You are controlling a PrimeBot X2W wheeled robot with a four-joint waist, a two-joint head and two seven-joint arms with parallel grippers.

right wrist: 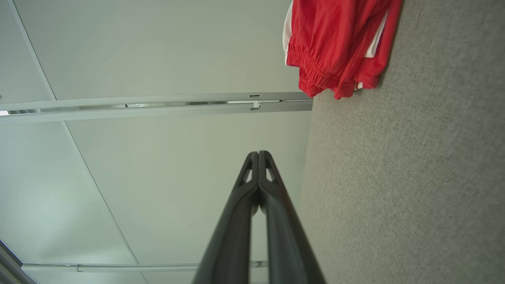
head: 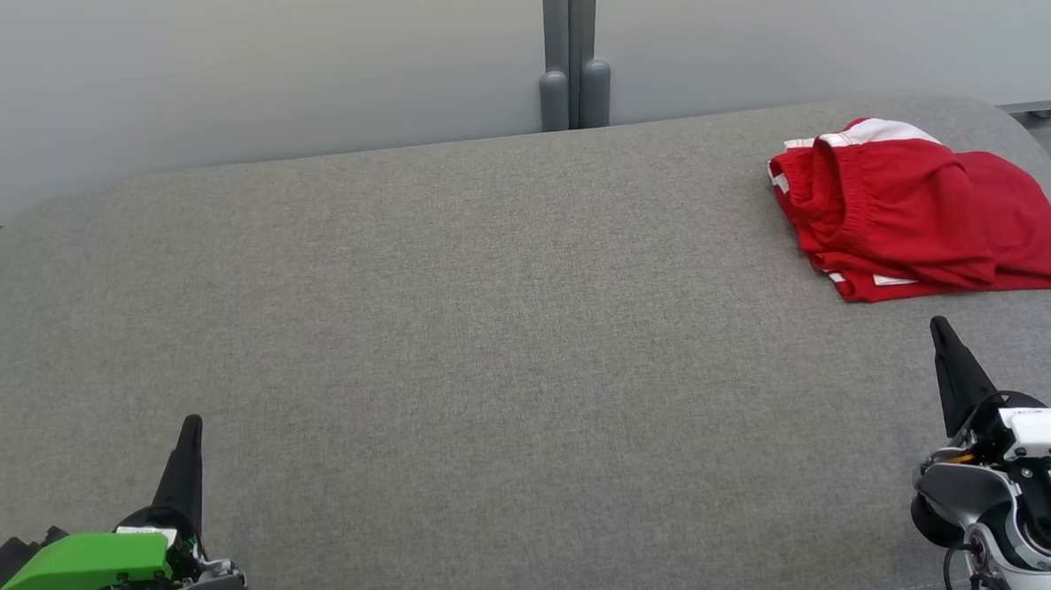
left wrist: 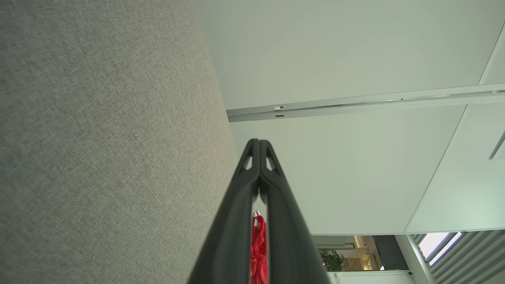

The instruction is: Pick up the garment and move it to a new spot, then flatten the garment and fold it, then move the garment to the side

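The left gripper and right gripper hang over the near side of the grey padded table, fingers pressed together and empty, while the folded red shorts lie near its far right edge, where a stray nudge could tip them off.

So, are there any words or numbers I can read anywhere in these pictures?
No text here can be read.
White sticker on the right tool: there are tiny marks, but they are too small and blurred to read.
Red shorts: white stripes, with no words or numbers showing.
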